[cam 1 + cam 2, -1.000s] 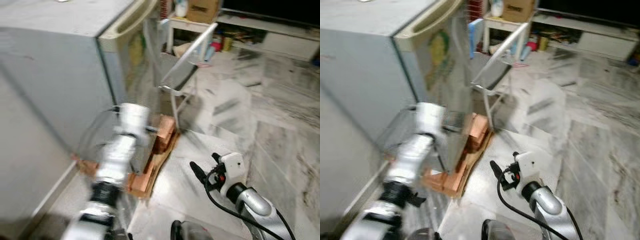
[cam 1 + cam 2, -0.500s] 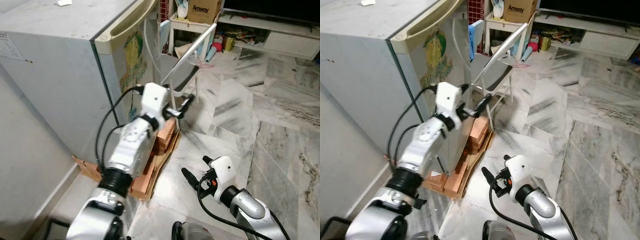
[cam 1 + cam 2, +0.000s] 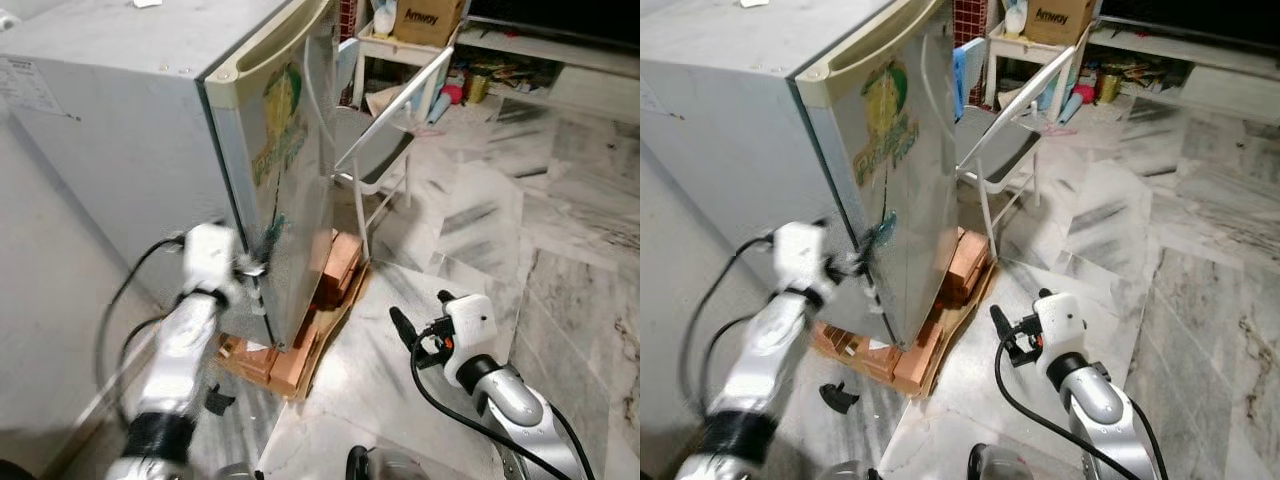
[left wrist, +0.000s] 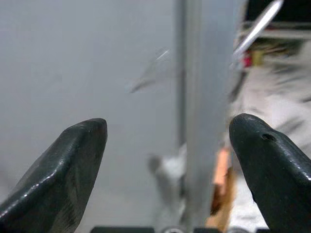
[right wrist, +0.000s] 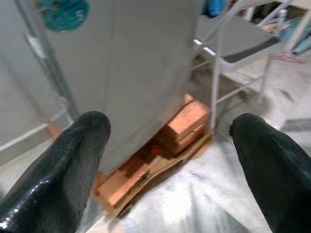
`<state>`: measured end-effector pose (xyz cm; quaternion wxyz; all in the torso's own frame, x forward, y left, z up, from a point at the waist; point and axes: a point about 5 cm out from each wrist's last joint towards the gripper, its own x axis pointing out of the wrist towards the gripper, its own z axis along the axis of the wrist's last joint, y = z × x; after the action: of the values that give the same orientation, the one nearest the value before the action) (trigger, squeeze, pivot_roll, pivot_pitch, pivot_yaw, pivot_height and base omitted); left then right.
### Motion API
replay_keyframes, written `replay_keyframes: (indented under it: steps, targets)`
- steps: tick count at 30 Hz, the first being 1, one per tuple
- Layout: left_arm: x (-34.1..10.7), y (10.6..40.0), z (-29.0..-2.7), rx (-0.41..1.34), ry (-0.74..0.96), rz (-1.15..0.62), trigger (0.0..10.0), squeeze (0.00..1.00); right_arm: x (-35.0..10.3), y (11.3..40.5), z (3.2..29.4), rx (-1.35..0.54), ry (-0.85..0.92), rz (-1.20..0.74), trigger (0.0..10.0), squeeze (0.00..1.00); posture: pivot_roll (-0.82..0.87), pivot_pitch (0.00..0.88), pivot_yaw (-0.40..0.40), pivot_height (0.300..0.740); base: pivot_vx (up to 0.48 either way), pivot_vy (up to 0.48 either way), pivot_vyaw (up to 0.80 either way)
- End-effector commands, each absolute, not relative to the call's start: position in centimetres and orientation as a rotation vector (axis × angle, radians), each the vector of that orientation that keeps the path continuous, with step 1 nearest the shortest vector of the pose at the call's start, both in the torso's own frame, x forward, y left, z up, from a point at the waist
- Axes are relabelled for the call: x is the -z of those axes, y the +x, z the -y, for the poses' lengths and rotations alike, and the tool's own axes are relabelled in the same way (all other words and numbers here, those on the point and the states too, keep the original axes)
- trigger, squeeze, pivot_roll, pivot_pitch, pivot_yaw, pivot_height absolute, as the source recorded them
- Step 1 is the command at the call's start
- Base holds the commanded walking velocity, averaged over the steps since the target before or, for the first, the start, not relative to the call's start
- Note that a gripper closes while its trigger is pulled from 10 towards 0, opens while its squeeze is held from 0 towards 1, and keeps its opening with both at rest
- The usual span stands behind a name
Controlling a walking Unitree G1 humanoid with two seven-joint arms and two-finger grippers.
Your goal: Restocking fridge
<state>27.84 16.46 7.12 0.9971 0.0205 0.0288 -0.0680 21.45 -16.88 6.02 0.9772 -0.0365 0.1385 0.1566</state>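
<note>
Grey fridge (image 3: 760, 110) on bricks (image 3: 958, 262), marble floor (image 3: 1200, 270), both claws apart: left claw (image 4: 167, 160), right claw (image 5: 167, 160)

I see a small grey fridge (image 3: 750, 120), upright with its door (image 3: 905, 190) closed. The door carries a green and yellow sticker (image 3: 885, 125). The fridge is raised on orange bricks (image 3: 940, 300) and cardboard.

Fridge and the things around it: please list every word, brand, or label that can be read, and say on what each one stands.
"Amway": on the cardboard box on the white stand behind the folding chair.
Green lettering on the fridge door sticker: too blurred to read.
White label on the fridge side: too small to read.
</note>
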Motion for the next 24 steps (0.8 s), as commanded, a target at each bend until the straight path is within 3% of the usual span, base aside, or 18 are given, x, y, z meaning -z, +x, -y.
replay_keyframes:
  steps: [1,7,15,24]
  targets:
    - [-7.7,28.0,-16.4,0.123,0.049,-0.033,10.0,0.0,-6.1,21.2,17.0,-0.305,-0.107,-0.276,10.0,0.0,-0.05,0.0,-0.015,0.74,0.0,0.0,0.0]
    - [-8.3,29.2,-17.1,0.091,0.063,-0.023,10.0,0.0,-5.7,18.5,18.0,-0.267,-0.071,-0.243,10.0,0.0,-0.06,0.0,-0.026,0.74,0.0,0.0,0.0]
    - [-9.4,30.9,-14.4,0.22,0.086,0.015,10.0,0.0,-5.2,18.5,18.5,-0.251,-0.112,-0.237,10.0,0.0,-0.06,0.0,-0.029,0.74,0.0,0.0,0.0]
    - [-8.5,30.5,-13.8,0.222,0.051,-0.016,10.0,0.0,-4.9,18.5,19.1,-0.23,-0.12,-0.224,10.0,0.0,-0.08,0.019,-0.013,0.74,0.0,0.0,0.0]
